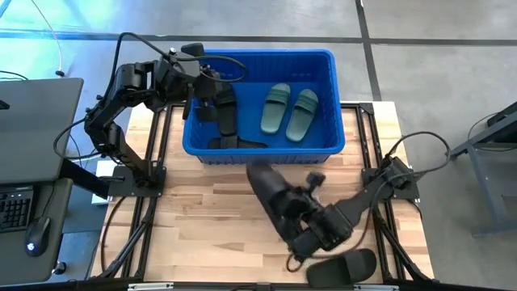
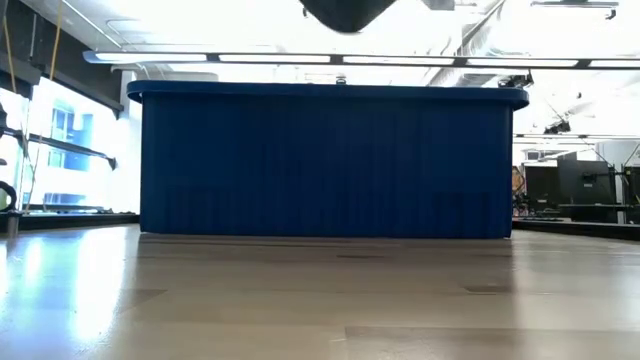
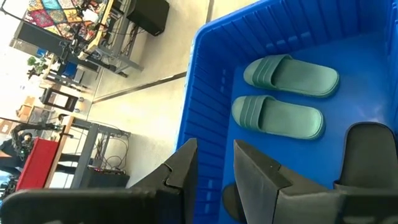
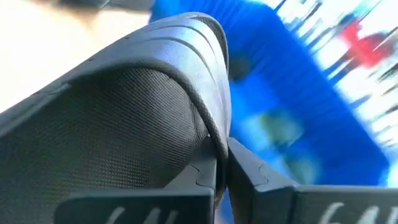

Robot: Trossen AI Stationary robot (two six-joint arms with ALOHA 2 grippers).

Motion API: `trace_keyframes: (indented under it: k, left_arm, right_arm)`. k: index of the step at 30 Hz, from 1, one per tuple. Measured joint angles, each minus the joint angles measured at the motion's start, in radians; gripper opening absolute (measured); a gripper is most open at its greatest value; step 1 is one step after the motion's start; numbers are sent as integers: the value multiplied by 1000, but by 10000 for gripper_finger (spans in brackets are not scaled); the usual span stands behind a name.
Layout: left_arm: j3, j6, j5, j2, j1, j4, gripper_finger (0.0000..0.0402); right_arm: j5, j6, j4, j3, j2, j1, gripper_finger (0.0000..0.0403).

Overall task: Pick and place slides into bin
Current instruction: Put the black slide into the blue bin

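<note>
The blue bin (image 1: pixel 258 149) (image 2: pixel 330 160) stands at the table's far side. Two green slides (image 1: pixel 289 109) (image 3: pixel 283 96) lie side by side on its floor at the right, and black slides (image 1: pixel 226 113) (image 3: pixel 373 155) lie at its left. My left gripper (image 1: pixel 208 101) (image 3: pixel 214 171) hovers open over the bin's left part, nothing between its fingers. My right gripper (image 1: pixel 293 212) (image 4: pixel 222 174) is shut on a black slide (image 1: pixel 269 192) (image 2: pixel 345 10) held up before the bin's near wall. Another black slide (image 1: pixel 343 265) lies flat on the table near its front edge. My right gripper pinches the black slide's ribbed strap (image 4: pixel 217 134) at its edge between the two fingers. The fingers come slanting from the table's near right side. The slide is lifted clear of the table and sticks out beyond the fingers toward the bin, tilted.
Bare wooden tabletop (image 1: pixel 202 210) lies between the bin and the front edge. Black frame rails (image 1: pixel 153 174) run along both sides of the table. A desk with a laptop and keyboard (image 1: pixel 24 162) stands beyond the left edge.
</note>
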Motion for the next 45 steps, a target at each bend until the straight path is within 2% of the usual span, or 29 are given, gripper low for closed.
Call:
trace_keyframes:
  k: [4, 6, 8, 12, 15, 19, 22, 24, 35, 38, 45]
  left_arm:
    - [0, 0, -1, 0, 0, 3, 90]
    - [0, 0, -12, 0, 0, 3, 90]
    - [0, 0, -17, 0, 0, 3, 90]
    - [0, 6, -18, 0, 0, 15, 90]
    - [0, 37, -19, 0, 0, 42, 90]
    - [0, 54, -19, 0, 0, 56, 90]
    - [0, 70, -19, 0, 0, 55, 90]
    - [0, 86, -19, 0, 0, 53, 90]
    - [0, 105, -21, 0, 0, 40, 90]
    - [0, 105, -19, 0, 0, 36, 90]
    - [0, 88, -19, 0, 0, 7, 90]
  right_arm:
    - [213, -213, 3, 26, 0, -104, 1]
    - [260, -292, 6, 26, 0, -186, 1]
    - [253, -343, 19, 26, 0, -284, 1]
    - [155, -497, 144, 26, 0, -513, 0]
    - [76, -709, 361, 23, 0, -670, 0]
    - [-141, -988, 742, 8, 25, -836, 0]
    - [-341, -1121, 986, -11, 74, -924, 0]
    - [-421, -1171, 1082, -21, 114, -962, 0]
    - [-469, -1322, 1219, -30, 333, -1053, 8]
    - [-485, -1381, 1216, -30, 369, -1053, 22]
    - [-521, -1363, 1198, -29, 374, -1053, 84]
